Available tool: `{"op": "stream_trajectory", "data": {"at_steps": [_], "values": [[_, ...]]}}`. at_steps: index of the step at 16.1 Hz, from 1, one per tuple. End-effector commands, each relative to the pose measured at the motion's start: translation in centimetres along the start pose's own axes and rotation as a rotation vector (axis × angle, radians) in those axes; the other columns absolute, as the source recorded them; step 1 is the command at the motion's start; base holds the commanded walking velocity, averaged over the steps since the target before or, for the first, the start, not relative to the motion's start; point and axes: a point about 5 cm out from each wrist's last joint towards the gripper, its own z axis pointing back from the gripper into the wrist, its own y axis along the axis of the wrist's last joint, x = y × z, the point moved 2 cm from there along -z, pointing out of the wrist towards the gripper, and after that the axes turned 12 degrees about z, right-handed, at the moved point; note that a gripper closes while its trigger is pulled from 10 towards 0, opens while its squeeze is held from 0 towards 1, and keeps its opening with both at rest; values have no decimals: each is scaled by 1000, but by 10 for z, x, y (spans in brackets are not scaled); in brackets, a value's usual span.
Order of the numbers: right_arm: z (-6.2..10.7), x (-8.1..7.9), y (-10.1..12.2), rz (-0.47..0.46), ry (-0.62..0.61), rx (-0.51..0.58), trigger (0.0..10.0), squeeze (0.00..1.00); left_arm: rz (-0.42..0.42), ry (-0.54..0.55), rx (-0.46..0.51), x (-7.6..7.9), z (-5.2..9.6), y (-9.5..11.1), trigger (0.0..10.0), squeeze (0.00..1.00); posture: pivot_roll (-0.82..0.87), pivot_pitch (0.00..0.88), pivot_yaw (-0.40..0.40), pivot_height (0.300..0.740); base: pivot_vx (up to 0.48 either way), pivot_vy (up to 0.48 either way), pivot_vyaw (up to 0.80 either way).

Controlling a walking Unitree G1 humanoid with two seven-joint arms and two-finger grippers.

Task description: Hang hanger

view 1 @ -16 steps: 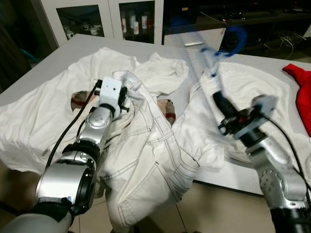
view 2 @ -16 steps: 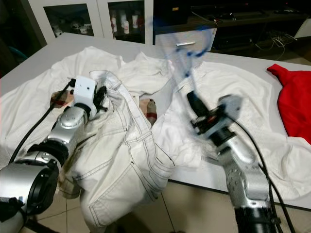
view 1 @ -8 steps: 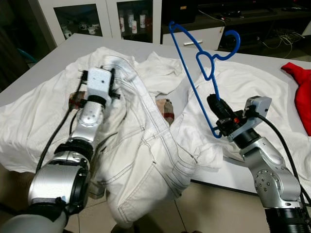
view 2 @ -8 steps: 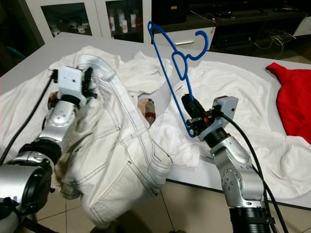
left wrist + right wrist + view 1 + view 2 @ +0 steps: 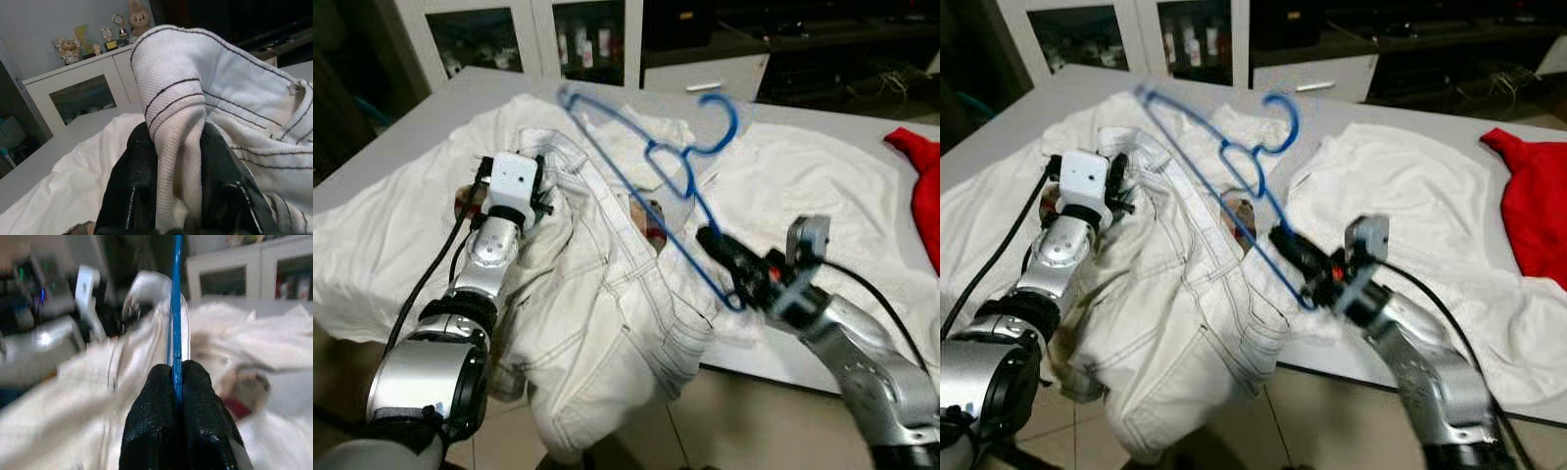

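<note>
A blue plastic hanger (image 5: 651, 166) leans over the table, tilted toward my left. My right gripper (image 5: 729, 266) is shut on its lower corner; the wrist view has the blue hanger bar (image 5: 175, 308) pinched between the two black fingers (image 5: 151, 416). White jeans (image 5: 607, 323) with dark stitching hang off the table's front edge. My left gripper (image 5: 521, 201) is shut on the jeans' waistband (image 5: 178, 127), holding it up above the table.
White clothes (image 5: 391, 235) cover most of the grey table (image 5: 460, 93). A red garment (image 5: 922, 186) lies at the far right. Behind the table stands a white glass-door cabinet (image 5: 538, 39) and dark shelving. Tiled floor (image 5: 734, 421) lies below the table edge.
My right gripper has swung the hanger from upright down toward my left, over the jeans. My left gripper, still holding the waistband, has risen a little.
</note>
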Motion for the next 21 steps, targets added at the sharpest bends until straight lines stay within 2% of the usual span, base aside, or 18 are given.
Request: {"op": "stream_trajectory", "data": {"at_steps": [1,3,4,6,8,9,12,16,18,19,20,21], "values": [[6,4,5,77,20,-20,10000,0,-11,-19,-41,3,2,-7,10000,0,27,10,15,740,0,0,0],[22,15,12,199,67,-88,10000,0,-5,-22,-55,4,3,-10,10000,0,27,10,15,740,0,0,0],[31,21,18,255,85,-131,10000,0,1,-29,-61,4,4,-11,10000,1000,27,10,15,740,0,0,0],[46,31,25,339,114,-204,10000,0,5,-42,-71,5,5,-14,10000,1000,19,9,15,740,0,0,0],[59,32,36,402,185,-265,10000,0,-5,-39,-88,6,5,-16,10000,965,17,8,16,740,0,0,0],[63,30,43,438,223,-284,10000,0,-8,-40,-98,6,5,-17,10000,0,16,9,16,740,0,0,0],[72,30,51,492,291,-352,10000,0,-10,-46,-106,7,4,-17,10000,0,12,10,19,740,0,0,0],[80,28,49,499,342,-423,10000,0,-5,-49,-104,9,4,-17,10000,0,10,20,20,740,0,0,0],[86,33,56,509,333,-424,10000,0,43,-55,-109,10,3,-16,10000,0,9,30,21,740,0,0,0],[87,34,58,513,328,-423,10000,0,34,-62,-109,10,3,-16,10000,0,9,30,21,740,0,0,0],[88,32,66,508,337,-398,10000,0,13,-80,-109,12,4,-17,10000,0,7,40,24,740,0,0,0],[86,23,66,489,379,-379,10000,0,9,-88,-110,13,6,-19,10000,0,5,46,24,740,0,0,0]]}}
